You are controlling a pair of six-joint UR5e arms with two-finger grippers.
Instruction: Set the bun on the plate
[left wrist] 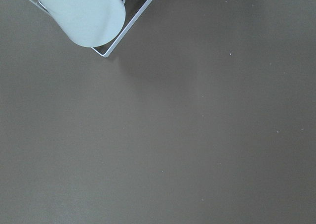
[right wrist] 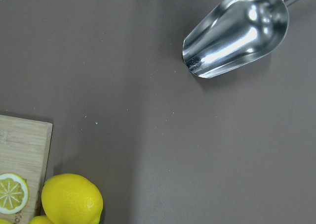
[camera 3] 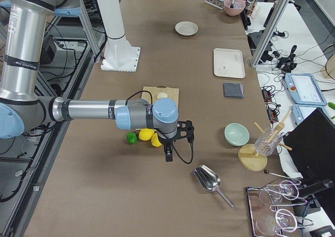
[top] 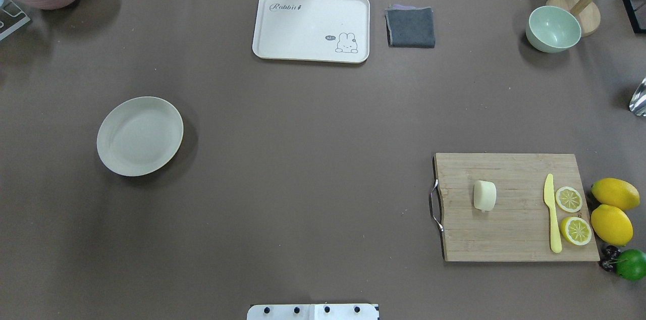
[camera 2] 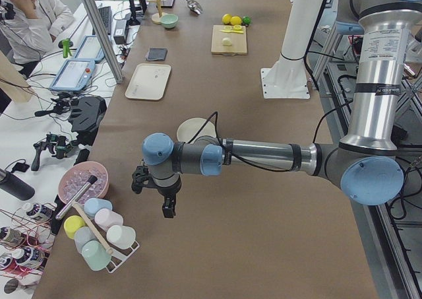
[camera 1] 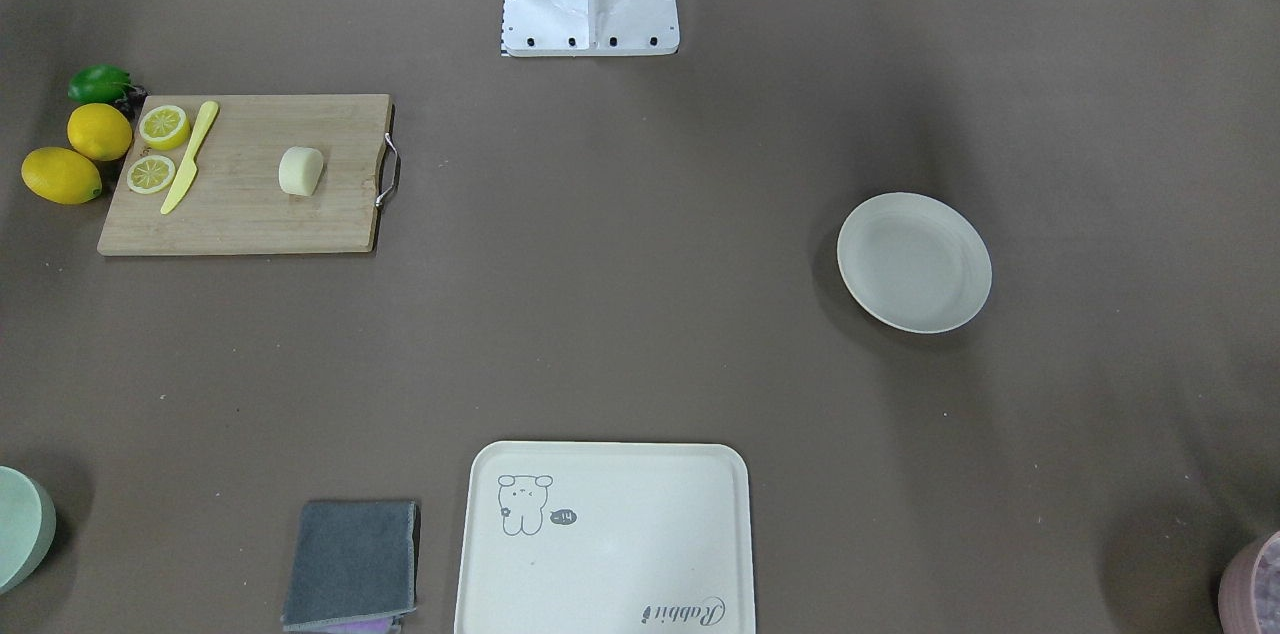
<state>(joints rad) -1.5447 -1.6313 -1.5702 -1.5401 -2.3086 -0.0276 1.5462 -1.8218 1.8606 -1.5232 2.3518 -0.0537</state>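
Observation:
The pale cream bun [camera 1: 300, 171] [top: 484, 195] lies on a wooden cutting board [top: 509, 239] on the robot's right side. The round off-white plate [camera 1: 913, 262] [top: 140, 136] sits bare on the robot's left side, far from the bun. My left gripper [camera 2: 168, 208] shows only in the exterior left view, hanging above the table beyond the plate [camera 2: 191, 129] near a cup rack; I cannot tell whether it is open or shut. My right gripper [camera 3: 168, 156] shows only in the exterior right view, hanging past the lemons; its state cannot be told either.
On the board lie a yellow knife [top: 552, 214] and two lemon slices [top: 569, 199]; whole lemons [top: 611, 224] and a lime [top: 631, 264] sit beside it. A cream tray [top: 303, 22], grey cloth [top: 411, 27], green bowl [top: 552, 30], metal scoop [right wrist: 237, 33] and cup rack [camera 2: 99, 236] line the table's edges.

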